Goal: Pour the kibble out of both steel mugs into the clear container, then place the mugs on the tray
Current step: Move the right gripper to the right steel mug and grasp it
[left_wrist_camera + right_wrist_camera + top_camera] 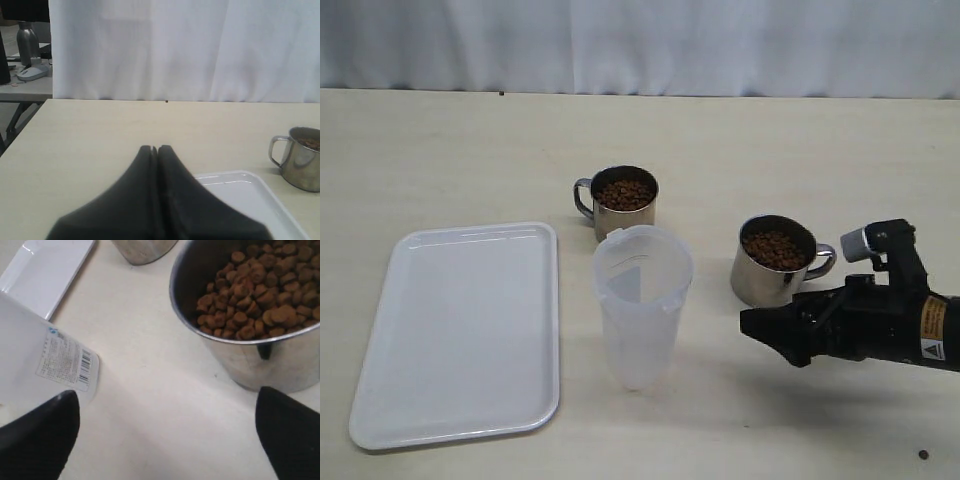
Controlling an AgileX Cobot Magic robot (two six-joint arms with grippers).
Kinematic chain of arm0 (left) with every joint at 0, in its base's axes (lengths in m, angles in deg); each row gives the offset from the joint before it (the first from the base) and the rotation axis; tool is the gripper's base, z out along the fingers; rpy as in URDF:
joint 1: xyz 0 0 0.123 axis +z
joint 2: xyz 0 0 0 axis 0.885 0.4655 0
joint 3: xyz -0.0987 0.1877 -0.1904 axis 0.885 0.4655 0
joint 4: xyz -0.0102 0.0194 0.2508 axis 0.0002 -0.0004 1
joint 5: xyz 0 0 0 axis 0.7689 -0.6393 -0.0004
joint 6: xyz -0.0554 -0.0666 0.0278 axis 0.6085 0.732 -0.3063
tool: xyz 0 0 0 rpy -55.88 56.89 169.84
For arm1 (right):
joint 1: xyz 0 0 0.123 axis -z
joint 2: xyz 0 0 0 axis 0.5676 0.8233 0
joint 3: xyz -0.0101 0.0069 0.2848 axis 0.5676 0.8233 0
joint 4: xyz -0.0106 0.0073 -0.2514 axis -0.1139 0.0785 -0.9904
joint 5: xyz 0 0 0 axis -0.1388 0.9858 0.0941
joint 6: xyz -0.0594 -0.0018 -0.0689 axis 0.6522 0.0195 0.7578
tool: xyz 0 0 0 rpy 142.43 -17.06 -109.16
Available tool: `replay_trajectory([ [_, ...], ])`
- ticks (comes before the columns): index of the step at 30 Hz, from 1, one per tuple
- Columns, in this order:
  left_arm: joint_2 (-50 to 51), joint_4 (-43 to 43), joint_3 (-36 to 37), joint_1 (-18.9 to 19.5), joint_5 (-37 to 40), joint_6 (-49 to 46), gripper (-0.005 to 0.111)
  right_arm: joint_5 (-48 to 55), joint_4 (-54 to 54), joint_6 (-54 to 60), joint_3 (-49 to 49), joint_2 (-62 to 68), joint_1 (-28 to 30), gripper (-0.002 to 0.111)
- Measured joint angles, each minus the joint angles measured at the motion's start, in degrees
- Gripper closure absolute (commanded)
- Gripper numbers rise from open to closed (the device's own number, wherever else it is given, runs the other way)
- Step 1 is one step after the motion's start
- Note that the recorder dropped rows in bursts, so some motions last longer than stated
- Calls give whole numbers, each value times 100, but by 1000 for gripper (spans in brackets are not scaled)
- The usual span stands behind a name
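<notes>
Two steel mugs stand upright on the table, each full of kibble: the far mug behind the clear container, and the near mug at the right, handle pointing right. The container stands upright beside the white tray, which has nothing on it. My right gripper hovers low just in front of the near mug. It is open wide over bare table, with the container to one side. My left gripper is shut on nothing, short of the tray, with a mug beyond it.
One stray pellet lies on the table near the front right corner. A white curtain hangs behind the table's far edge. In the left wrist view, a side desk holds a metal bottle beyond the table's edge.
</notes>
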Motion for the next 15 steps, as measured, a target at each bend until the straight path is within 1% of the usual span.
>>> replay_trajectory([
  [5, 0, 0, 0, 0, 0, 0, 107, 0, 84, 289, -112, 106, 0, 31],
  [8, 0, 0, 0, 0, 0, 0, 107, 152, 807, 1030, -111, 106, 0, 31],
  [12, 0, 0, 0, 0, 0, 0, 107, 108, 1334, 1799, -124, 114, 0, 31],
  [15, 0, 0, 0, 0, 0, 0, 107, -204, 1498, 2253, -124, 235, 0, 31],
])
